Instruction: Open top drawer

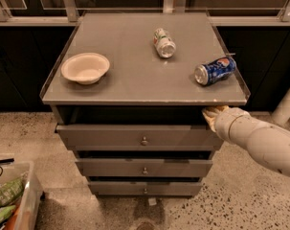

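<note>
I see a grey cabinet with three drawers. The top drawer sits just under the flat top. It is the widest one and has a small round knob in the middle. There is a dark gap between the flat top and the front of this drawer. The two lower drawers are under it, one below the other, and each has a small knob too.

The robot's white arm comes in from the right. Its gripper is at the top right corner of the top drawer, just under the edge of the flat top. It is well apart from the knob. The gripper is together, but I cannot tell if it has hold of the drawer.

On the flat top a white bowl stands on the left. A silver can lies on its side near the back. A blue can lies on its side near the right edge, above the gripper.

A bin stands on the speckled floor at the lower left.
</note>
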Controlling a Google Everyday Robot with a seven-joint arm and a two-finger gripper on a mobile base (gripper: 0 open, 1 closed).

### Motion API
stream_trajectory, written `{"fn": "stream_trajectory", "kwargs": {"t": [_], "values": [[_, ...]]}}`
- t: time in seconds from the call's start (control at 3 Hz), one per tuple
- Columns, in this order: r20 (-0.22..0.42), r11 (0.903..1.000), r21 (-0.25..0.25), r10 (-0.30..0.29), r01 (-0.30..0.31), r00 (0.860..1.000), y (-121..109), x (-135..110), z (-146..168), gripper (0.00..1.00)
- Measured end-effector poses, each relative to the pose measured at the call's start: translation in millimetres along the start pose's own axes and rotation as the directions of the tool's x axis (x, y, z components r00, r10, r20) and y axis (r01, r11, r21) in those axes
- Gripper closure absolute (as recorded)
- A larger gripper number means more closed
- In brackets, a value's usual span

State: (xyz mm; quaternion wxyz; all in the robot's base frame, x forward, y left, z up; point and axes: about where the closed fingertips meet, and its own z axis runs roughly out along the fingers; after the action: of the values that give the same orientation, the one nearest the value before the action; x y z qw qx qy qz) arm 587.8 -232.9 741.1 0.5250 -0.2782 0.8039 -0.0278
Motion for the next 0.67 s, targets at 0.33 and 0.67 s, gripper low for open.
{"fn": "stream_trajectory", "kwargs": {"t": [0.33,0.67], "values": [[-0.047,0.9978,0.004,0.066,-0.066,0.997,2.3,21.0,0.8,1.00],[-0.100,0.9908,0.004,0.135,-0.135,0.986,12.2,46.5,10.3,1.00]]}}
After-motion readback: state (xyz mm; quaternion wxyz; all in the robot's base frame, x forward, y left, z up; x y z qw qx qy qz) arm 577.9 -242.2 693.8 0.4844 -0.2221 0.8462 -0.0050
